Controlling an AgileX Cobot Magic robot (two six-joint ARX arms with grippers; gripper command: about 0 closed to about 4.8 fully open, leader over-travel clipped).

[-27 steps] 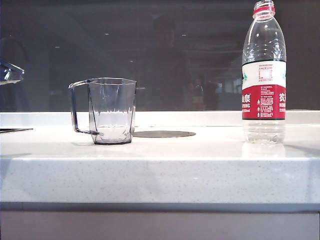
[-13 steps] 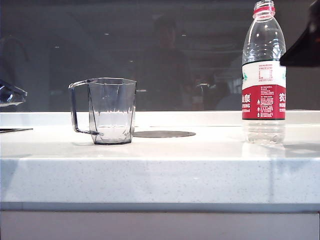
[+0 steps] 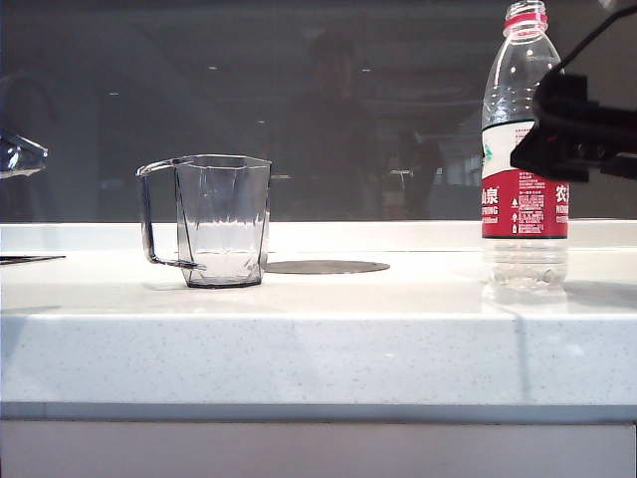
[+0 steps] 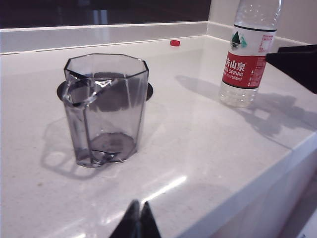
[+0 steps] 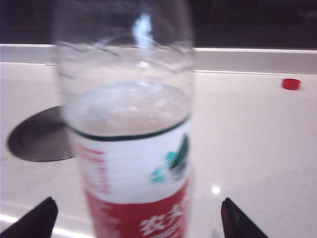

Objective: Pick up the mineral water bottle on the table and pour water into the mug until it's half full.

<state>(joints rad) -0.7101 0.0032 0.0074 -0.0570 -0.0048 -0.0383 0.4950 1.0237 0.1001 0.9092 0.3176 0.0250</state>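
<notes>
table (image 3: 318, 349): white counter | mineral water bottle (image 3: 525, 149): upright at its right end, uncapped | mug (image 3: 221, 219): upright, well left of bottle | right gripper (image 5: 136, 218): level at label height, jaws spread wide either side of bottle, not touching | left gripper (image 4: 136, 223): near mug, fingertips together, holding nothing

The only writing I can find stands on the mineral water bottle (image 4: 251, 51). From my left wrist camera its red label band carries white Chinese characters, "夫山泉", with "SPRING" and "550ml" in small print beneath, and a green mountain logo on the white band above. My right wrist camera, close and blurred, shows "农夫" on the same red band. The front view shows "农" and fine print too small to read.
</notes>
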